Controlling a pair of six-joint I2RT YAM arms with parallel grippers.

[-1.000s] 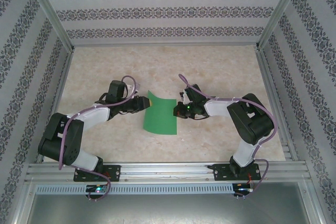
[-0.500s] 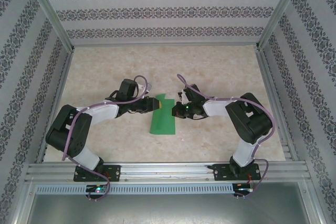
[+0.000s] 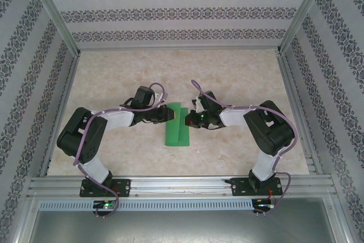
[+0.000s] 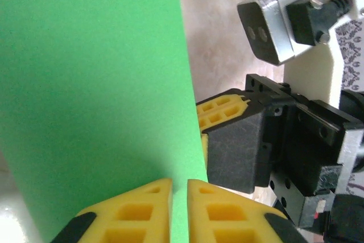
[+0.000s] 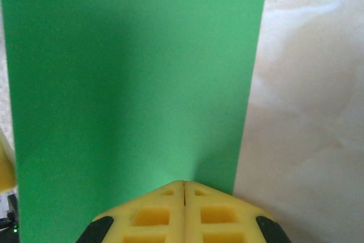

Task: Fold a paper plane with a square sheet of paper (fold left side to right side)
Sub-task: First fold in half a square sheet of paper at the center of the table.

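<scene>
The square sheet of paper (image 3: 177, 132) is bright green and lies mid-table as a narrow strip, its left side turned over onto the right. My left gripper (image 3: 169, 113) is at the strip's upper left. In the left wrist view its yellow fingertips (image 4: 179, 183) are nearly together, with green paper (image 4: 96, 95) showing through the thin slit and nothing visibly pinched. My right gripper (image 3: 186, 119) meets the strip from the right. Its tips (image 5: 184, 183) are shut tight against the paper (image 5: 131, 83) near the right edge. The right gripper's fingers (image 4: 219, 109) also show in the left wrist view.
The marbled tabletop (image 3: 239, 78) is boxed in by patterned walls and aluminium posts. A metal rail (image 3: 182, 185) runs along the near edge by the arm bases. The two grippers sit very close together over the paper.
The left gripper swept right, carrying the paper's left side over onto the right, so the wide sheet became a narrow strip. Its jaws narrowed. The right gripper stayed put.
</scene>
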